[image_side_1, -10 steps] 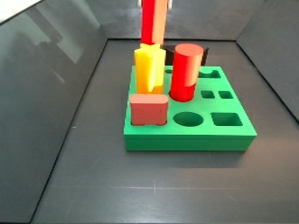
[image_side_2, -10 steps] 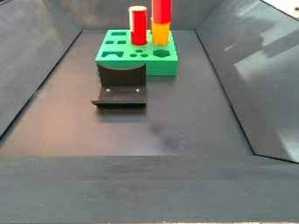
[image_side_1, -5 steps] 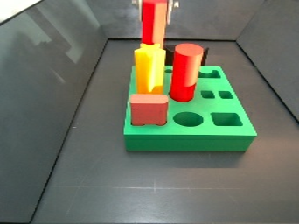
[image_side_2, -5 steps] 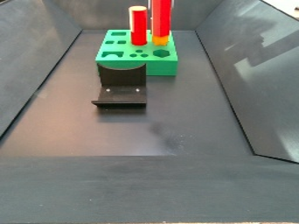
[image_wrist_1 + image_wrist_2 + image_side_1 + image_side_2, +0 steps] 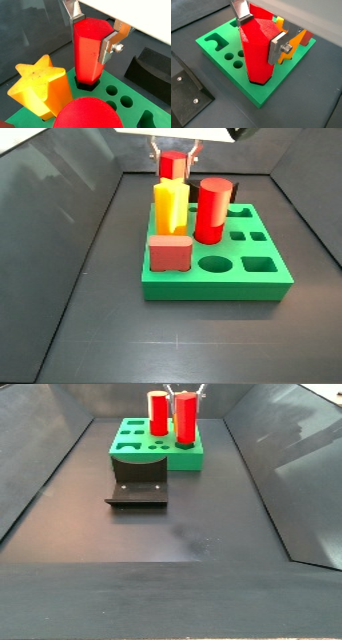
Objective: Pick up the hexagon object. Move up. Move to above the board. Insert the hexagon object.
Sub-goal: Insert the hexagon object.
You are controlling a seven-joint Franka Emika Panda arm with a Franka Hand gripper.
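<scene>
board (image 5: pixel 215 56) hole: hexagon object (image 5: pixel 259 50) between tool (image 5: pixel 259 31) plates

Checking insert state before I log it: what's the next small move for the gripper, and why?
Probably lower the gripper to insert the object. Its fingers clamp the hexagon object, whose base is still just above a hole of the board, beside the yellow star peg.

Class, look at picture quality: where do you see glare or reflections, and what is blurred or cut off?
In both side views pale reflections streak the enclosure walls. In a wrist view the red cylinder is close, soft and cropped. The gripper around the hexagon object looks sharp.
</scene>
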